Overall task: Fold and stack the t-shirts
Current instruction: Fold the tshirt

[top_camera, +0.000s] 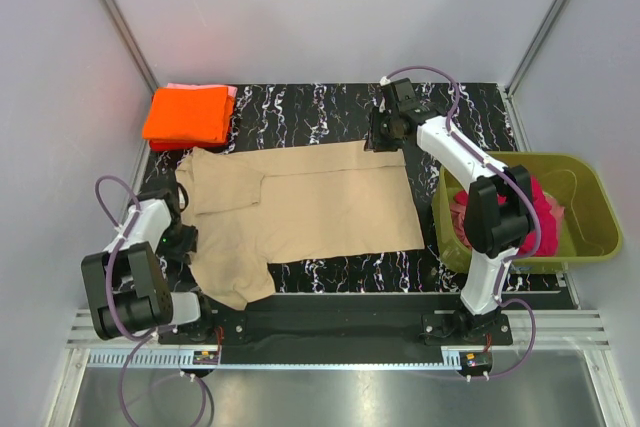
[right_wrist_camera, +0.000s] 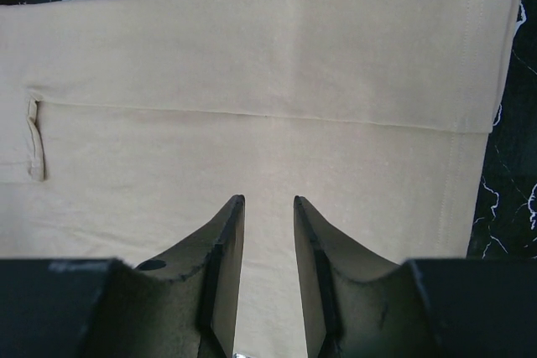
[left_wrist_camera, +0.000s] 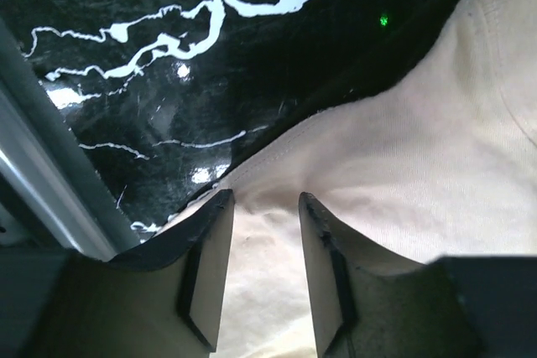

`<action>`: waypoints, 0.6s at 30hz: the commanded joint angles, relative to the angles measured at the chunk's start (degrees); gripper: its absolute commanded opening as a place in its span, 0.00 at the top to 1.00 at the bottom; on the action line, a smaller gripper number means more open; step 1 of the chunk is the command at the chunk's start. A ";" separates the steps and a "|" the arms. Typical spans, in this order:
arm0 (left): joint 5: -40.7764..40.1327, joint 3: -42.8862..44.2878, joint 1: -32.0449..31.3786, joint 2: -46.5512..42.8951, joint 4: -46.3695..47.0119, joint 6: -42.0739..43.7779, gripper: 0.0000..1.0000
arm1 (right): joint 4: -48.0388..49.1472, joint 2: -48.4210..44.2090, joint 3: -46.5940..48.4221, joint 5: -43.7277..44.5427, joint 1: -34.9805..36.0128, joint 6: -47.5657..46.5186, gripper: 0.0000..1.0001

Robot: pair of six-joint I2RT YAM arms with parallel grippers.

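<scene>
A tan-beige t-shirt (top_camera: 310, 202) lies spread on the black marbled mat (top_camera: 300, 107), its upper part folded over and one sleeve hanging toward the near left. My left gripper (top_camera: 185, 237) is low at the shirt's left edge, and in the left wrist view (left_wrist_camera: 264, 199) its jaws are apart with tan cloth (left_wrist_camera: 419, 148) between and under them. My right gripper (top_camera: 385, 135) is at the shirt's far right corner, and in the right wrist view (right_wrist_camera: 268, 200) it is slightly open well above the flat tan cloth (right_wrist_camera: 252, 64). A folded bright orange shirt (top_camera: 188, 115) lies on a pale pink one (top_camera: 232, 93) at the far left. A magenta-red shirt (top_camera: 540, 202) lies crumpled in the tub.
An olive-green plastic tub (top_camera: 530, 157) stands at the right edge of the mat beside the right arm. White walls with metal rails close in the back and sides. The arm bases and a metal rail run along the near edge.
</scene>
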 commanded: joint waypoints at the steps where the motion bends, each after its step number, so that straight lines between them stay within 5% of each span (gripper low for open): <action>1: -2.63 -0.48 0.31 1.85 3.12 -0.61 0.59 | 1.87 -1.00 0.63 -1.86 0.13 0.53 0.63; 7: -1.76 0.75 0.31 2.56 5.75 2.19 1.00 | 2.92 -1.87 -1.47 -1.68 0.21 0.62 0.61; 12: -1.66 2.60 0.22 1.51 6.19 4.92 1.00 | 4.25 -2.67 -3.77 -3.97 0.74 0.97 0.60; 18: -2.91 0.93 0.31 -0.69 6.55 3.96 1.00 | -6.56 -8.11 -5.06 5.94 1.18 11.94 0.62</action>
